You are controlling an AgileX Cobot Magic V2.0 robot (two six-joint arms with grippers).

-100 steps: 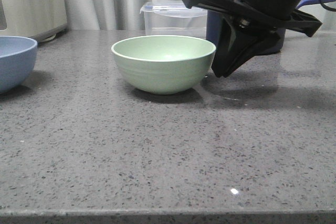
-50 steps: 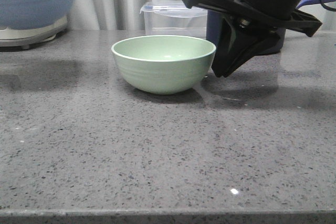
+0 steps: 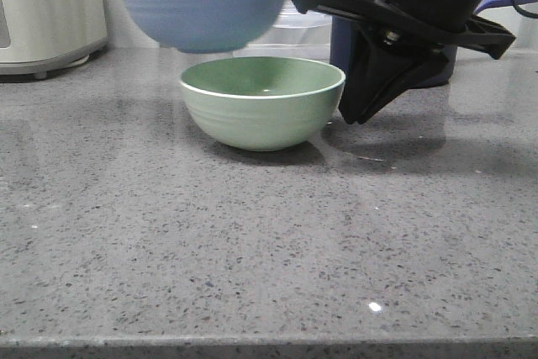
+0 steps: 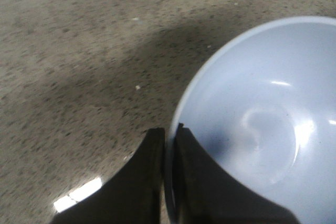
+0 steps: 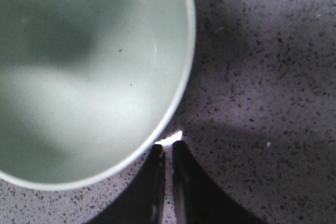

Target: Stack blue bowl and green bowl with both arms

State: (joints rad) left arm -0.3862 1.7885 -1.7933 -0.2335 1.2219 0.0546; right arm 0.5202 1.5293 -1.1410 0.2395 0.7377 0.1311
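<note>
The green bowl (image 3: pixel 262 102) stands upright on the grey counter in the front view; it also shows from above in the right wrist view (image 5: pixel 84 72). The blue bowl (image 3: pixel 204 7) hangs in the air just above and slightly left of it. My left gripper (image 4: pixel 169 135) is shut on the blue bowl's rim (image 4: pixel 252 114), one finger inside and one outside. My right gripper (image 5: pixel 168 153) is shut and empty, its tips a little above the counter just beside the green bowl's rim; in the front view it (image 3: pixel 357 115) stands right of that bowl.
A cream appliance (image 3: pixel 46 6) stands at the back left. A clear plastic lidded box (image 3: pixel 298 35) and a dark navy pot (image 3: pixel 345 39) stand behind the green bowl. The counter's front edge (image 3: pixel 269 344) runs along the bottom.
The blue bowl rose off the counter at the far left and moved right, to above the green bowl. The right arm and green bowl have not moved.
</note>
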